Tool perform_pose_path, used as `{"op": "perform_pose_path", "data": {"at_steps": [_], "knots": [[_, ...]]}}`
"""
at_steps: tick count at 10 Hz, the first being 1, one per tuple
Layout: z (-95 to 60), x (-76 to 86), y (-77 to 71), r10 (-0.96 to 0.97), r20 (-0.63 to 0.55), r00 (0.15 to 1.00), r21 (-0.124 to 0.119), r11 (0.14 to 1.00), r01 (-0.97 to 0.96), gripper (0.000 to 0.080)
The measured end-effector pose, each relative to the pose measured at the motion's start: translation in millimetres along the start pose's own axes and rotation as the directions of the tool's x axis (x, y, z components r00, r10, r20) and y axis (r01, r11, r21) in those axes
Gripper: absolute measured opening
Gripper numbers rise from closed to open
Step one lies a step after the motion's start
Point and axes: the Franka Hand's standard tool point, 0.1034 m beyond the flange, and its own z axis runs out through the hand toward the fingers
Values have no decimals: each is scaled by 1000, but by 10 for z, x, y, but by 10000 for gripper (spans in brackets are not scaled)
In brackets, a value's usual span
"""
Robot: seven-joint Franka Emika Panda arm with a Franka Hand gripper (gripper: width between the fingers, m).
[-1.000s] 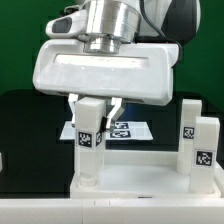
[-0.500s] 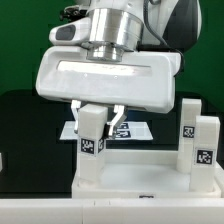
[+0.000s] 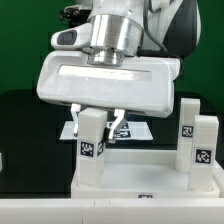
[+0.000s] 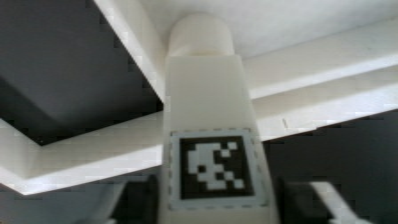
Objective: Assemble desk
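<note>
The white desk tabletop (image 3: 140,178) lies flat at the front. A white square-section leg (image 3: 91,150) with a black-and-white tag stands upright at the tabletop's corner on the exterior view's left. My gripper (image 3: 98,116) comes down over the leg's top, with one finger on each side of it, shut on the leg. In the wrist view the leg (image 4: 214,110) runs away from the gripper (image 4: 222,205) toward the tabletop's rim (image 4: 320,85). Two more tagged legs (image 3: 205,145) stand upright on the exterior view's right.
The marker board (image 3: 128,129) lies on the black table behind the tabletop. A green wall closes off the back. My wide white hand is above the top of the held leg.
My hand has moved a little down and toward the exterior view's right. The held leg has moved with it.
</note>
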Motion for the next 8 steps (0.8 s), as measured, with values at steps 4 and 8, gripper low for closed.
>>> {"op": "perform_pose_path", "data": {"at_steps": [4, 8], "knots": [[-179, 149, -5, 43, 183, 982, 18, 999, -47, 638], [-174, 208, 88, 79, 382, 921, -4, 996, -84, 649]]}}
